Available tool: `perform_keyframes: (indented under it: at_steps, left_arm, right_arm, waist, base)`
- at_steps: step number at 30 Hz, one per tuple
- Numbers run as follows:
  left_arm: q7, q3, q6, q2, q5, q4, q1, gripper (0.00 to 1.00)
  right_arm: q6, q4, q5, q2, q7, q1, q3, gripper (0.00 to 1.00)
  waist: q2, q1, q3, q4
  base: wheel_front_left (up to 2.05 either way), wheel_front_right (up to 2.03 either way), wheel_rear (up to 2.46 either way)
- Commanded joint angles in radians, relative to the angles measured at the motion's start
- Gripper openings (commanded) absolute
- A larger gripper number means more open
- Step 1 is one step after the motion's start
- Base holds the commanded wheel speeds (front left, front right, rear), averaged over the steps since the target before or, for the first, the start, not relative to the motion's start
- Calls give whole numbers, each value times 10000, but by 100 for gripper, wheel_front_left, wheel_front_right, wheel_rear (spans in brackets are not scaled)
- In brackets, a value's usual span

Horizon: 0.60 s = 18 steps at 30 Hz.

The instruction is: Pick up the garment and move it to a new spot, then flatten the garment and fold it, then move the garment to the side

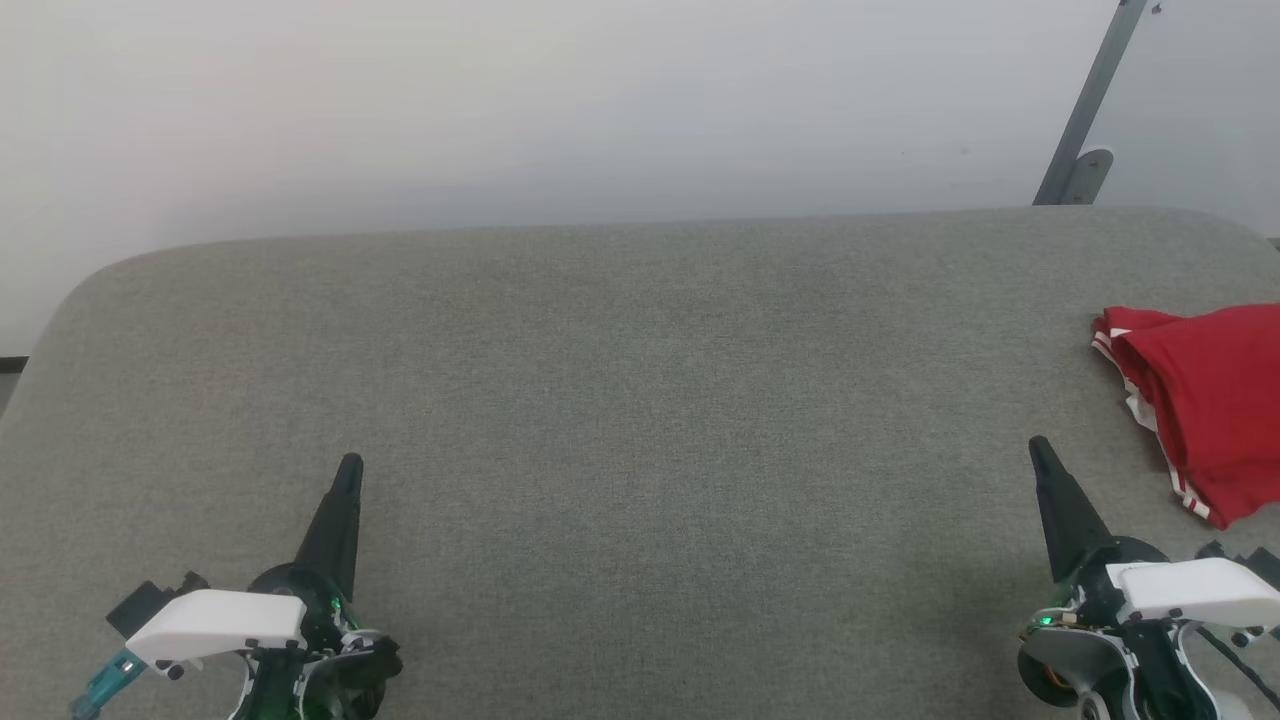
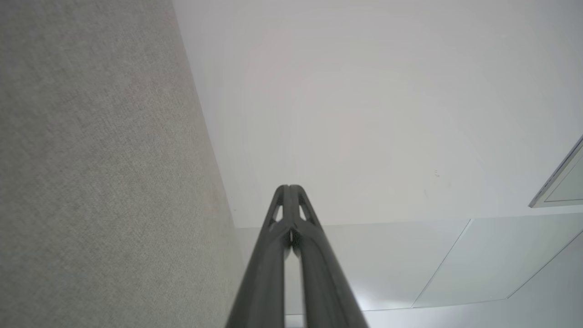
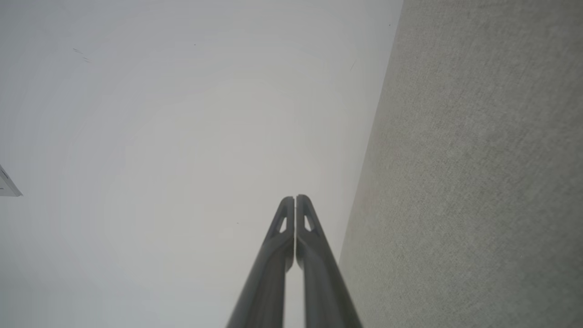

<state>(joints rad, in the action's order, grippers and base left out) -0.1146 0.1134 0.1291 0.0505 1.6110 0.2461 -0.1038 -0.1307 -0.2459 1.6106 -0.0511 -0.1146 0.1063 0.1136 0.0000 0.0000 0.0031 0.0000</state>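
Head view: tools (image 1: 350,466) (image 1: 1038,448) closed, empty

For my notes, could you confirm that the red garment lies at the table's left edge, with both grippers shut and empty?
Not quite: the head view shows the garment at the right edge of the table, near the right gripper. The rest holds: the left gripper and the right one are shut and empty.

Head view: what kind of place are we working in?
Probably an indoor lab or test room: a large grey fabric-covered table against a bare white wall, with a slanted metal post behind it.
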Motion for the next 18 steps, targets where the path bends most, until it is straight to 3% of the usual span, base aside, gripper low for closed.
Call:
perform_keyframes:
  at_steps: [1, 18]
  left_arm:
    - [-27, 4, 29, -23, 35, 0, -113, 0]
    - [-26, 1, 29, -24, 36, 0, -113, 0]
  right_arm:
    - [0, 24, 43, 36, -20, 50, 11, 0]
    - [0, 24, 44, 36, -20, 50, 10, 0]
  waist:
    - [0, 0, 0, 0]
    - [0, 0, 0, 0]
  base:
    - [0, 0, 0]
    - [0, 0, 0]
